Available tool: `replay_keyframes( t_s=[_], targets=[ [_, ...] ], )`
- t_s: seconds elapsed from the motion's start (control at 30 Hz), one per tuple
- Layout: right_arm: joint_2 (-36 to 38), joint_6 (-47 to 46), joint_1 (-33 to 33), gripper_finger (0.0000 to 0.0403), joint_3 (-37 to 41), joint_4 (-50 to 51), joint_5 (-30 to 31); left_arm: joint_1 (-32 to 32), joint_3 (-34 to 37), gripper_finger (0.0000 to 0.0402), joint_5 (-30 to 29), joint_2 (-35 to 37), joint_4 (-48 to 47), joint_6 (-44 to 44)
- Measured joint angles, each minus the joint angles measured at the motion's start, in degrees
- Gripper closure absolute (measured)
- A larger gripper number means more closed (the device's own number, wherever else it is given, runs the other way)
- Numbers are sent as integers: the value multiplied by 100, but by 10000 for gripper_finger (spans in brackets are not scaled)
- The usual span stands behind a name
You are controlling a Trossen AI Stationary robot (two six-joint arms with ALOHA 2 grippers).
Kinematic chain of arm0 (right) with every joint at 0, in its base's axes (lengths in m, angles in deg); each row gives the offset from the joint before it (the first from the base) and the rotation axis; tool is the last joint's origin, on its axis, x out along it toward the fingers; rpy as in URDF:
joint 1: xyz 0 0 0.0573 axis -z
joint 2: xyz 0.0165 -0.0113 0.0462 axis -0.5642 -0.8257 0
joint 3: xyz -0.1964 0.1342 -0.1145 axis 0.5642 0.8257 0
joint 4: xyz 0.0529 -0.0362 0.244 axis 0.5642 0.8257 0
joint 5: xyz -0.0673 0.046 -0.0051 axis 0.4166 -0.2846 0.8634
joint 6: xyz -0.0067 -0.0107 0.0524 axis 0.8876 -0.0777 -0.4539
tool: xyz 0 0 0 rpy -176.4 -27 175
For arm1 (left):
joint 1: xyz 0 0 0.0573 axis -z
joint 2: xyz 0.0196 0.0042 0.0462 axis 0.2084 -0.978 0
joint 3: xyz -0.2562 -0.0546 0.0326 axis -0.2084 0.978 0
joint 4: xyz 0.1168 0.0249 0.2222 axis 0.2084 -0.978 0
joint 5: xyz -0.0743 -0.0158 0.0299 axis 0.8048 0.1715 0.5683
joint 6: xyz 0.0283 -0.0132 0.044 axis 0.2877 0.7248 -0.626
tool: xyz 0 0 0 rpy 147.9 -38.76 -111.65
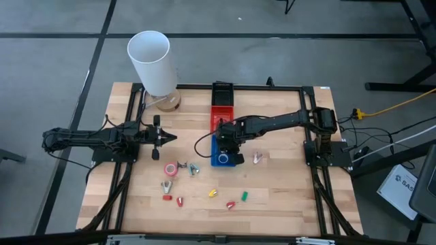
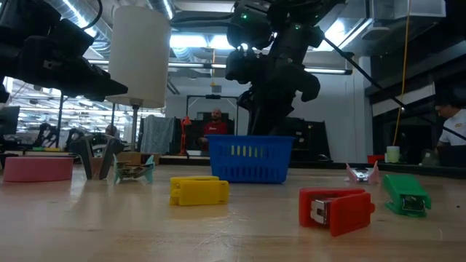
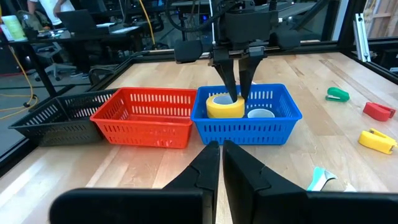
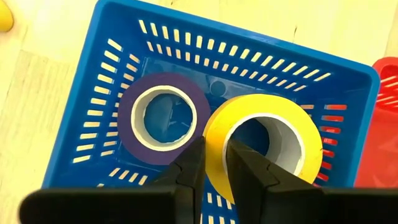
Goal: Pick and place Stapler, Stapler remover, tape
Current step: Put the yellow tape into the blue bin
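My right gripper hangs over the blue basket, shut on a yellow tape roll. A purple-blue tape roll lies flat on the basket floor beside it. A pink tape roll lies flat on the table in front of my left gripper. That gripper is shut, hovers left of the baskets and holds nothing. Silvery claw-shaped staple removers and small yellow, red and green staplers lie scattered toward the near edge. My right gripper pinches the yellow roll's ring wall, one finger inside the centre hole and one outside. The fingers come from above, pointing down. The roll lies flat inside the blue basket at about rim height; whether it rests on the basket floor cannot be told.
A red basket and a black basket stand in a row behind the blue one. A tall white cylinder stands at the far left corner. Another staple remover lies right of the blue basket. People show in the room behind.
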Motion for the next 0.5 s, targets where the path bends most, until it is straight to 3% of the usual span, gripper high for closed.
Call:
replay_keyframes(
  t_s=[0.5],
  targets=[
    [7,-111,59,338,0,305,194,-1,0,386,0,0,2,0]
  ],
)
